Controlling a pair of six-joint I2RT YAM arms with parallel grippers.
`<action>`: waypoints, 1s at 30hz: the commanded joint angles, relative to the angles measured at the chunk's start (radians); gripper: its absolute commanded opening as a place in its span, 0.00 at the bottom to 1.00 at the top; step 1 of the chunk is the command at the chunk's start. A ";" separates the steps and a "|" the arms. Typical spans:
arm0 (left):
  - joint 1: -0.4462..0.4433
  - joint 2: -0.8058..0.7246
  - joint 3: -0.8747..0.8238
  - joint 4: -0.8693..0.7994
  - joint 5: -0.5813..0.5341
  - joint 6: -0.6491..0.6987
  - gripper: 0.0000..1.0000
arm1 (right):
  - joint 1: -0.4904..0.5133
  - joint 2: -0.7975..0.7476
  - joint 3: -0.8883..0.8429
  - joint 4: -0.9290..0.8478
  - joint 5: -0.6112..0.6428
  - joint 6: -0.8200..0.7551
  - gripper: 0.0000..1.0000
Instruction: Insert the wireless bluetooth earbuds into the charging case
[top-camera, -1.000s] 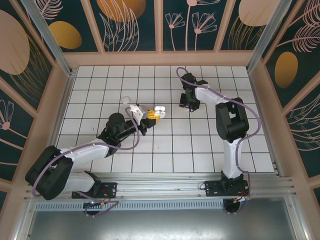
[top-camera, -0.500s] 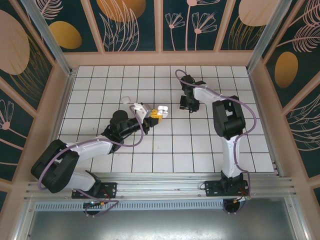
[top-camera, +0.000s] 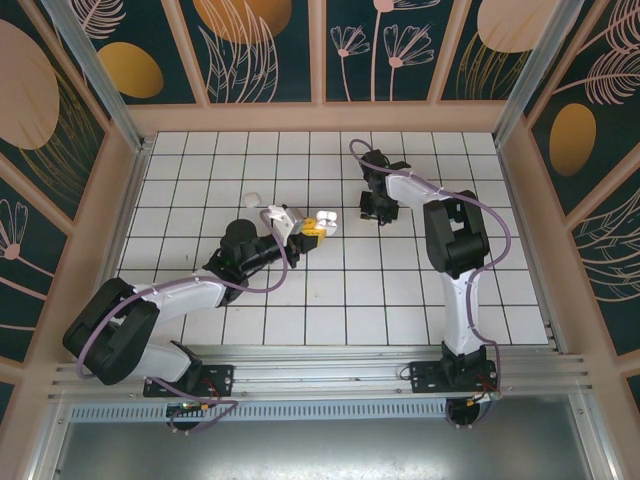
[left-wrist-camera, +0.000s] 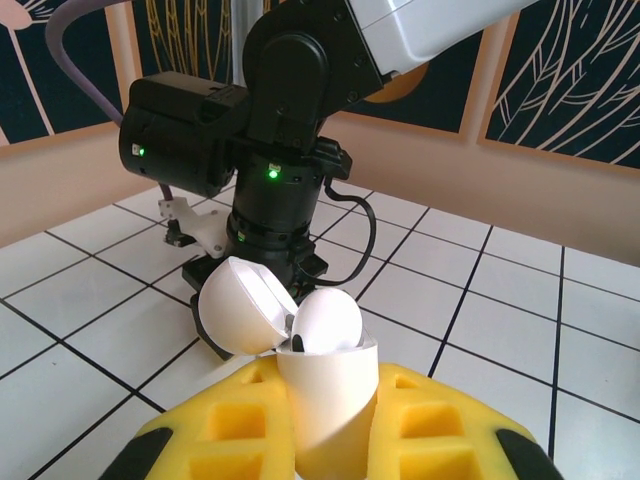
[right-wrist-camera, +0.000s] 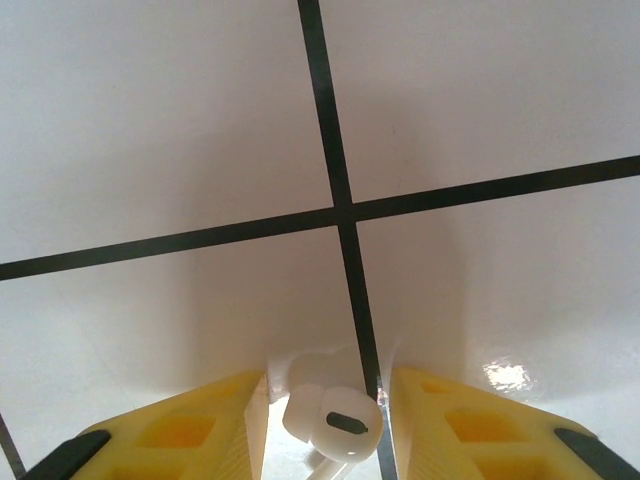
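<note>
Jaws of the left gripper (top-camera: 310, 228) are clamped on the smooth white charging case (left-wrist-camera: 322, 400). Its rounded lid (left-wrist-camera: 235, 305) is flipped open, one glossy, egg-shaped earbud (left-wrist-camera: 328, 322) sits inside, and yellow, pocketed pads (left-wrist-camera: 225, 430) press both flanks. Jaws of the right gripper (right-wrist-camera: 328, 380) stand apart, straddling a second tiny white earbud (right-wrist-camera: 320, 415) that lies on the counter (right-wrist-camera: 150, 120) of shiny white tiles, beside a crossing of black grout lines. The right arm's black wrist (left-wrist-camera: 270, 160) looms just behind the case. Another small white object (top-camera: 252, 199) sits on the counter to the case's left.
</note>
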 joint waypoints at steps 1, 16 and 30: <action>-0.004 0.015 0.036 0.030 0.026 -0.001 0.00 | -0.004 0.023 0.029 -0.043 0.017 -0.025 0.37; -0.004 0.020 0.050 0.030 0.036 -0.020 0.00 | 0.018 -0.048 0.019 -0.046 0.068 -0.052 0.32; -0.005 -0.016 0.045 0.009 0.026 -0.032 0.00 | 0.035 -0.096 0.011 -0.033 0.106 -0.056 0.28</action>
